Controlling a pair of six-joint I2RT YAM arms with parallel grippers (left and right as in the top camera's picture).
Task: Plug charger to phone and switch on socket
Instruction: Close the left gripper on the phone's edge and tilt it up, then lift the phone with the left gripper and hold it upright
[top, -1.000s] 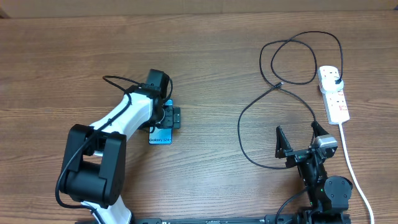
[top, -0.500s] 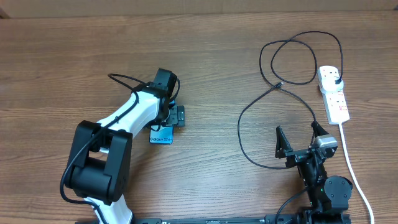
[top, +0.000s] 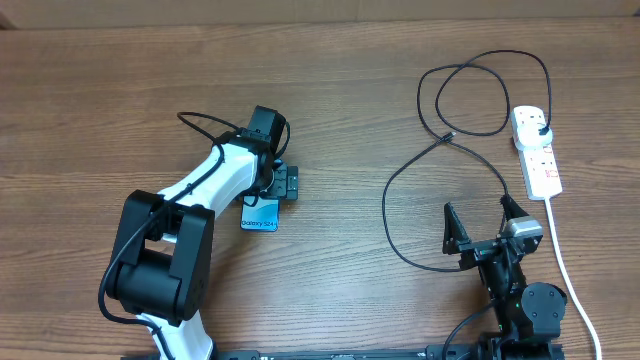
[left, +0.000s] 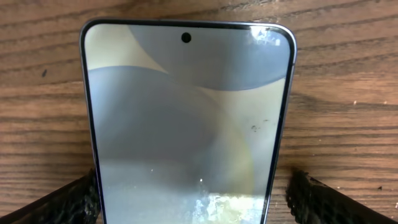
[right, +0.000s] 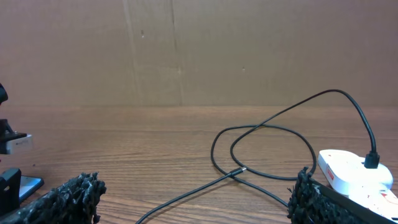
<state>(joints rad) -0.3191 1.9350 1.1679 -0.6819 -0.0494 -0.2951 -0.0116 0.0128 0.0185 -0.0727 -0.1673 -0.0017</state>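
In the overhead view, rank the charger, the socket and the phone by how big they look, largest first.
1. charger: its loops sprawl widest.
2. socket.
3. phone: only a small piece shows from under the left arm, so its rank against the socket is unsure.

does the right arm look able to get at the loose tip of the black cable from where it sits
Probably yes: the right gripper is open and empty, and the connector tip of the charger lies on bare table ahead of it, with only the cable's own loops close by.
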